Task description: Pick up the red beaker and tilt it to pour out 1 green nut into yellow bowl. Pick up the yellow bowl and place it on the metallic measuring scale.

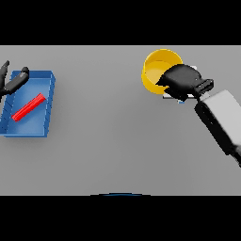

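Right robot hand [181,81] grips yellow bowl [157,70]; left robot hand [12,80] idle.

Tray [47,108] at far left of table [108,141]; beaker [28,107] lying flat in it, slanted. Left hand [13,81] over tray's far-left corner. Bowl [155,70] far right. Right hand [181,81] over bowl's near-right rim. Scale [170,96] mostly hidden beneath bowl and hand. Tray and bowl well apart.
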### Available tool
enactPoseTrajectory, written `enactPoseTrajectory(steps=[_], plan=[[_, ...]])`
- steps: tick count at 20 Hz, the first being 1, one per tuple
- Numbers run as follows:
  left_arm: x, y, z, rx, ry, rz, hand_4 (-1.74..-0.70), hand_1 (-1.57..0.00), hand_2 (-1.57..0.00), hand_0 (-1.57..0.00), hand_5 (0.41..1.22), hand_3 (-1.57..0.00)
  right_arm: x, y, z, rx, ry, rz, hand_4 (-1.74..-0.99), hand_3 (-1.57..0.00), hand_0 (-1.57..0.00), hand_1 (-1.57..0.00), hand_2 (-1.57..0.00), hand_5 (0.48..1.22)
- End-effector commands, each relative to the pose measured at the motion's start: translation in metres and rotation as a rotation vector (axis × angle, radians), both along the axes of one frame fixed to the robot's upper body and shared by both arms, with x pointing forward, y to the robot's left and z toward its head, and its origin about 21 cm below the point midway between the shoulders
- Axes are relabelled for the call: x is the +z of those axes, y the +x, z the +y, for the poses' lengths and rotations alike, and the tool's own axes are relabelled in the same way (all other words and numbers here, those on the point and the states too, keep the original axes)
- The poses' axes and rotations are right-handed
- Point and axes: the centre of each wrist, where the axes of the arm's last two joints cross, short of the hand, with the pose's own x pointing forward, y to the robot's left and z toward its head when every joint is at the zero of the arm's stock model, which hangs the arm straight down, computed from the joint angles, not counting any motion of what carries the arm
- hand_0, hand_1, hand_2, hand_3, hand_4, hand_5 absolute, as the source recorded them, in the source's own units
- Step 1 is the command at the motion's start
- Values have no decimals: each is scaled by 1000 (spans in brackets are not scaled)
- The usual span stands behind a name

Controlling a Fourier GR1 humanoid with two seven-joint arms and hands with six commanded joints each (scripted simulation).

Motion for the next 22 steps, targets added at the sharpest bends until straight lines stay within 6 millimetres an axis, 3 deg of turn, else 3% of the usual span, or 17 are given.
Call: enactPoseTrajectory(steps=[1, 8, 14, 19, 21, 22], plan=[[2, -1, 0, -1, -1, 0, -731, 1, 1, 1, 724, 1, -3, 5, -7, -7, 11, 6, -1741, -1150, -1570, -1571, -1537, 1221], [2, -1, 3, 11, 5, 7, -722, 1, 1, 1, 732, 1, -21, 28, -42, -124, 6, -17, -1741, -1156, -1571, -1571, -1519, 1221], [-1, -2, -2, 6, 1, 16, -725, 1, 1, 1, 712, 1, -42, 40, -64, -204, 19, 29, -1741, -1318, -1571, -1571, -1439, 1221], [2, 0, -4, 3, 0, 11, -729, 1, 1, 1, 713, 1, -51, 44, -65, -243, 48, 86, -1741, -1440, -1528, -1571, -1382, 1221], [2, 0, -2, 7, 5, 16, -727, 1, 1, 1, 712, 1, -54, 45, -65, -242, 52, 95, -1741, -1487, -1417, -1571, -1363, 1221], [0, -2, -2, 6, 7, 20, -728, 1, 1, 1, 713, 1, -53, 45, -68, -250, 48, 102, -1741, -1427, -1402, -1571, -1375, 1221]])
